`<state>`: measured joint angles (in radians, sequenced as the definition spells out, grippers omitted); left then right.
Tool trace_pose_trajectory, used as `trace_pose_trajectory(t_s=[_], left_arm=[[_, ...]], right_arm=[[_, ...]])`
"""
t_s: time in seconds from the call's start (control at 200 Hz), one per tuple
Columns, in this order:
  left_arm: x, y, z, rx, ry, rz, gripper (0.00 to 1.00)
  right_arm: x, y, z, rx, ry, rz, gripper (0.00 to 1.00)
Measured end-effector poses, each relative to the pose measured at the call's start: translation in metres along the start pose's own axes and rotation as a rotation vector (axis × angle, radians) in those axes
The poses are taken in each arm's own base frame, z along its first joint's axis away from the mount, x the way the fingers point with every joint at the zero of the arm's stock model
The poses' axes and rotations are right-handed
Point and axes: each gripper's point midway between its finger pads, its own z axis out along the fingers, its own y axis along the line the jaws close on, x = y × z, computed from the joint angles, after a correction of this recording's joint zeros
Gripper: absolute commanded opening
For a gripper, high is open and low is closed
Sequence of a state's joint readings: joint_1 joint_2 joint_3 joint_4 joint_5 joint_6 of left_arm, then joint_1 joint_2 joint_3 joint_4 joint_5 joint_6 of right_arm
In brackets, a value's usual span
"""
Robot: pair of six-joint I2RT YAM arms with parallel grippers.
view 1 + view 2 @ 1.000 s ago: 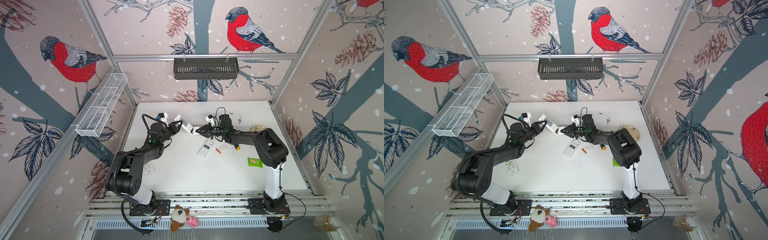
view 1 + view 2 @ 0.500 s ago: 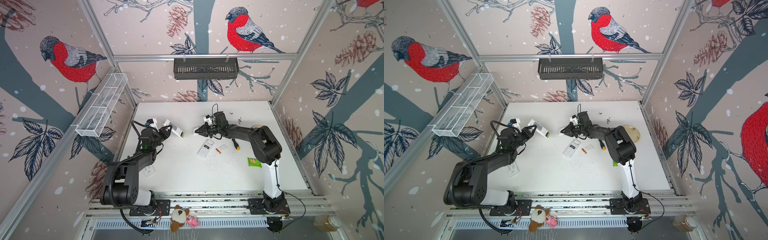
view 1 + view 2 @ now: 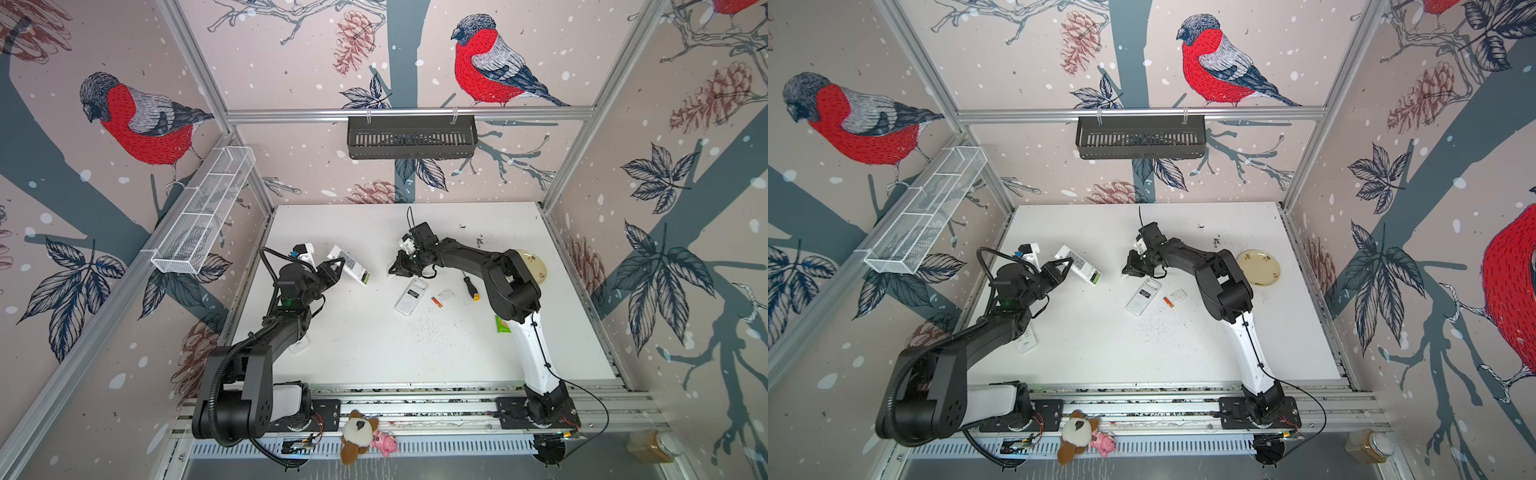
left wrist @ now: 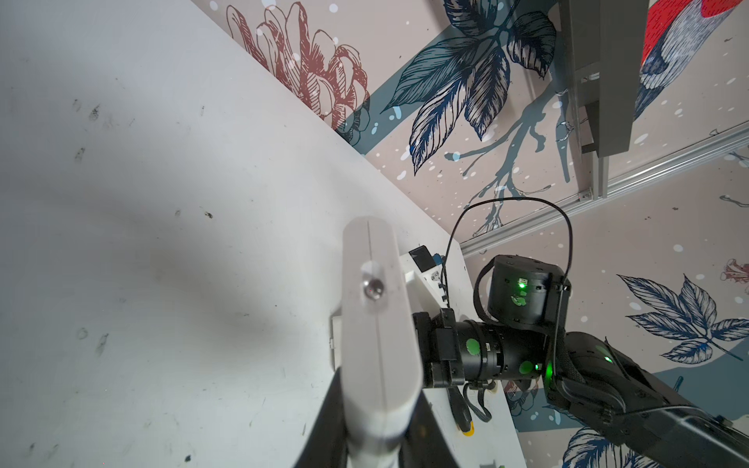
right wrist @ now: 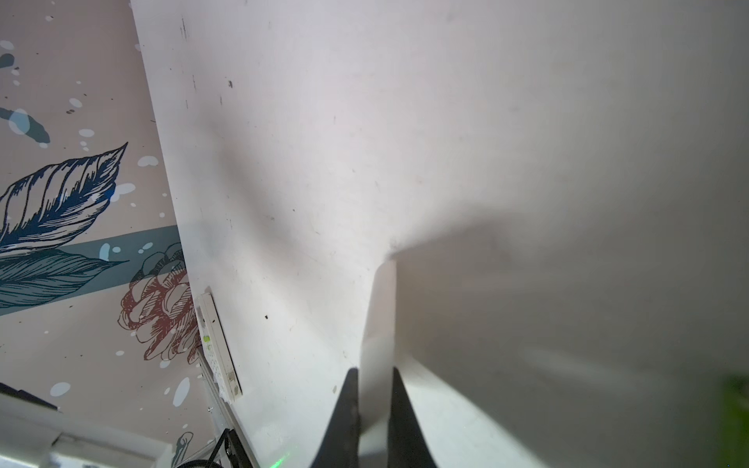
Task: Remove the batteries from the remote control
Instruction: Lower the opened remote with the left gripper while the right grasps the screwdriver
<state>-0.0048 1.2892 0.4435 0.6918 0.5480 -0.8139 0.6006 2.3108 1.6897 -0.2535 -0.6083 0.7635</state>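
Fig. Bimanual cell, battery unloading under way, hazards noted as I drive it remotely.

**Grips.** The left jaws are clamped across a slim white plastic remote control [image 3: 347,264], seen end-on in the left wrist view [image 4: 375,324]. It appears to be held tilted and clear of the white worktop [image 3: 374,345]. The right jaws are nearly closed, pinching a thin flat white plastic piece [image 5: 379,316] low over the worktop. I take this piece for a compartment cover.

**Task objects.**
- A lime-green patch [image 3: 365,277] at the held remote's lower end is probably batteries still seated.
- One orange-red cylindrical battery [image 3: 436,301] lies loose beside a second white remote with a black label [image 3: 411,296].

**Hazards, as I judge them:**
1. With the compartment seemingly open and the remote tilted, the green cells could slide out unguided and roll across the worktop.
2. The left grip sits toward one end, so any prying force may twist the remote in the jaws or slip it free.
3. The right jaws are occupied, so reaching for a cell before setting the piece down risks dropping both.
4. The right arm works close to the loose battery and the black-handled, yellow-capped screwdriver [image 3: 469,286]. A low sweep could scatter either.
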Motion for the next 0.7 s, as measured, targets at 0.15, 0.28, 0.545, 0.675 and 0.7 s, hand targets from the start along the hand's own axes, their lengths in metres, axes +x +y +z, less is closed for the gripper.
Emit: trace_pose_trajectory(t_s=[0.15, 0.28, 0.545, 0.675, 0.7], left_arm=[[0.011, 0.001, -0.004, 0.02, 0.016, -0.049, 0.0], [0.025, 0.001, -0.009, 0.036, 0.028, -0.105, 0.0], [0.058, -0.019, -0.024, 0.09, 0.055, -0.16, 0.0], [0.073, -0.015, -0.039, 0.062, 0.028, -0.202, 0.0], [0.075, -0.015, -0.04, 0.059, 0.024, -0.202, 0.0]], right_arm=[[-0.003, -0.002, -0.01, -0.009, -0.002, 0.005, 0.62], [-0.016, -0.012, -0.045, 0.001, -0.045, 0.017, 0.74], [-0.019, 0.014, -0.129, -0.043, -0.136, -0.086, 0.83], [-0.018, -0.002, -0.171, 0.037, -0.194, -0.103, 0.83], [-0.016, -0.011, -0.177, 0.068, -0.202, -0.1, 0.83]])
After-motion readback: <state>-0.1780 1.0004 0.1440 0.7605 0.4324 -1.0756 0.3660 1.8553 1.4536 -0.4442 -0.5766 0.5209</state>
